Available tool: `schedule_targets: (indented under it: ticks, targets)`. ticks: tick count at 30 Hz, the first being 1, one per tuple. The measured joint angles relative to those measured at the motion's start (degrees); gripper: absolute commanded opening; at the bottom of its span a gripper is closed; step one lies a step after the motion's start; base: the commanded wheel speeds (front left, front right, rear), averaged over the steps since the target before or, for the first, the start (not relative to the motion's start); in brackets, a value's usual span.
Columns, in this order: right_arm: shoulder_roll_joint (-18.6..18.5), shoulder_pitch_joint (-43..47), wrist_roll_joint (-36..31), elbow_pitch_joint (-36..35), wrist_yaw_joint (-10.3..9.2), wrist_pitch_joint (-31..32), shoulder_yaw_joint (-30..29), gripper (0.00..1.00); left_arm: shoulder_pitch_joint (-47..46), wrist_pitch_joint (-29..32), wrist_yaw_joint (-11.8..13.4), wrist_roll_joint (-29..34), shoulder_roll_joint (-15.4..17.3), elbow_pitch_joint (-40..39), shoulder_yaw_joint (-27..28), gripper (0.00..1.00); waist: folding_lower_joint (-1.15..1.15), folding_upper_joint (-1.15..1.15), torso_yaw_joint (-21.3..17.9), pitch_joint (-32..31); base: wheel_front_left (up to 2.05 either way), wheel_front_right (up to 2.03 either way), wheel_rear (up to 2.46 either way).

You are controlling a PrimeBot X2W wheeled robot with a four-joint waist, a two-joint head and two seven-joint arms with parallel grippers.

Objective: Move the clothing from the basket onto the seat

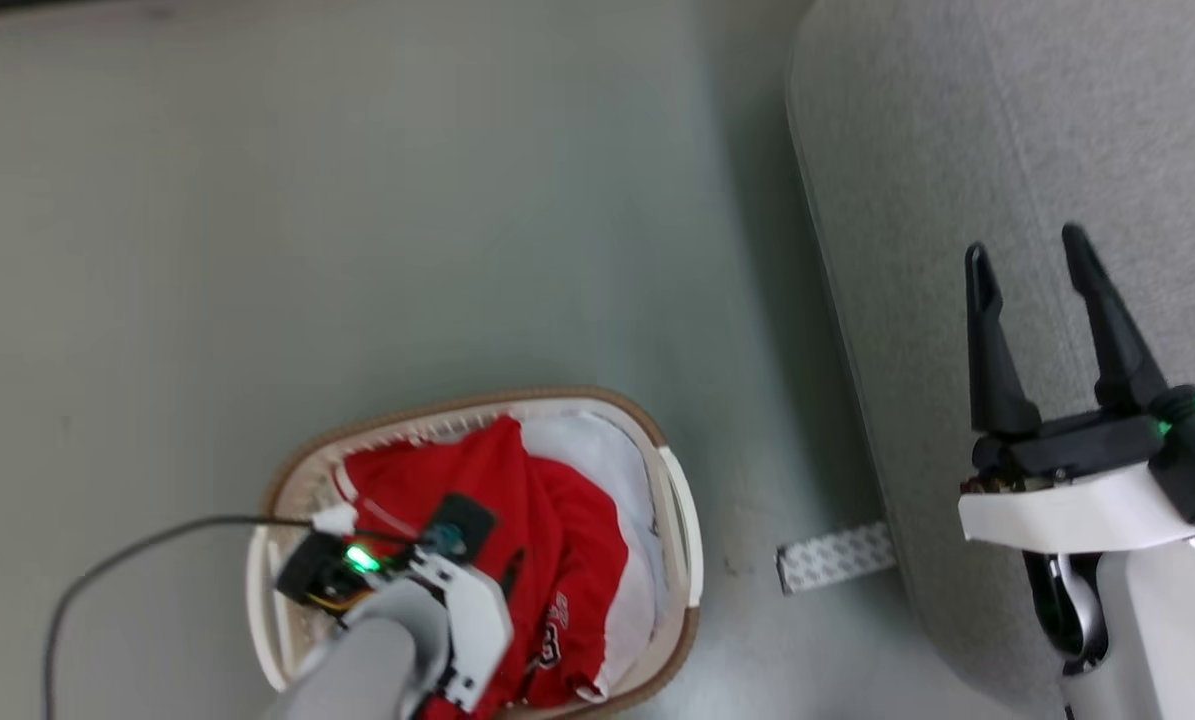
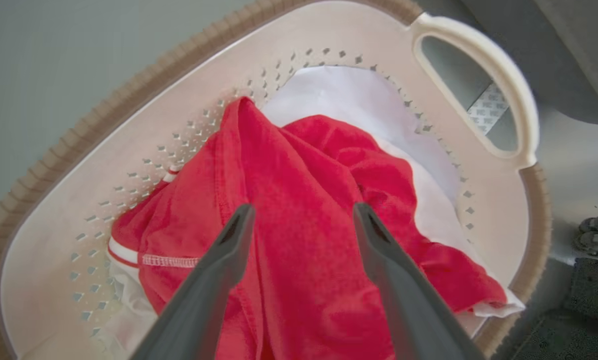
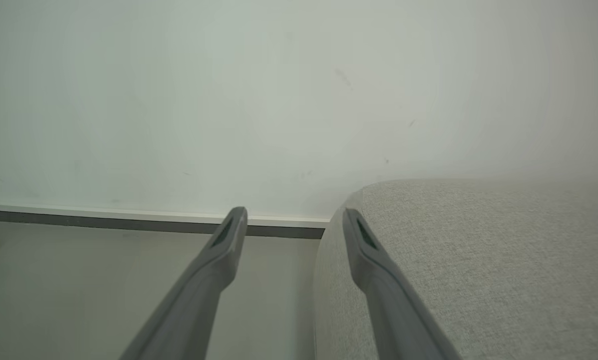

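Left tool (image 2: 303, 207) apart, above clothing (image 2: 288, 165) in basket (image 2: 128, 125); right tool (image 1: 1025, 242) apart, over seat (image 1: 1007, 120).

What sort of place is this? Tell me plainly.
Probably a living room or a mock-up of one: a laundry basket of red clothing on a smooth floor, beside a grey upholstered seat.
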Motion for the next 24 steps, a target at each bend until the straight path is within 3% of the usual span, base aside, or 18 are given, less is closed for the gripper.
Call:
schedule_targets:
  ticks: [8, 9, 10, 11, 12, 17, 24]
  targets:
    - [0.0, -2.7, 0.8, -3.8, 0.00, 0.0, -0.4, 1.00, -7.2, 1.0, 2.6, -0.3, 1.7, 7.5, 1.4, 1.00, 0.00, 0.00, -2.1, 8.4, 0.00, 0.00, 0.00]
    - [0.0, -2.7, 0.8, -4.2, 0.00, 0.0, -0.5, 1.00, -7.9, 0.6, 3.0, -0.3, 1.7, 8.2, 1.3, 0.84, 0.00, 0.00, -2.3, 9.3, 0.00, 0.00, 0.00]
    - [0.0, -2.7, 0.8, -4.5, 0.00, 0.0, -0.7, 1.00, -8.5, 0.4, 3.0, -0.3, 1.7, 8.8, 1.2, 0.49, 0.00, 0.00, -2.5, 10.1, 0.00, 0.00, 0.00]
    - [0.0, -2.7, 0.8, -4.9, 0.00, 0.0, -0.9, 1.00, -9.0, -0.2, 3.2, -0.3, 1.8, 9.4, 1.1, 0.32, 0.00, 0.00, -2.7, 10.8, 0.00, 0.00, 0.00]
    - [0.0, -2.7, 0.8, -5.2, 0.00, 0.0, -1.0, 1.00, -9.6, -0.6, 3.5, -0.3, 1.8, 10.1, 1.1, 0.00, -0.01, 0.00, -2.9, 11.4, 0.00, 0.00, 0.00]
    - [0.0, -2.5, 0.7, -5.6, 0.00, 0.0, -1.8, 1.00, -10.6, -2.9, 3.2, -0.9, 1.4, 12.7, 0.8, 0.00, -0.01, 0.00, -2.7, 12.2, 0.00, 0.00, 0.00]
    - [0.0, -0.9, 0.3, -3.7, 0.01, 0.0, -2.1, 1.00, -9.4, -7.2, 1.7, -4.7, -0.1, 13.5, 1.3, 0.00, -0.01, 0.00, -1.2, 7.4, 0.00, 0.00, 0.00]
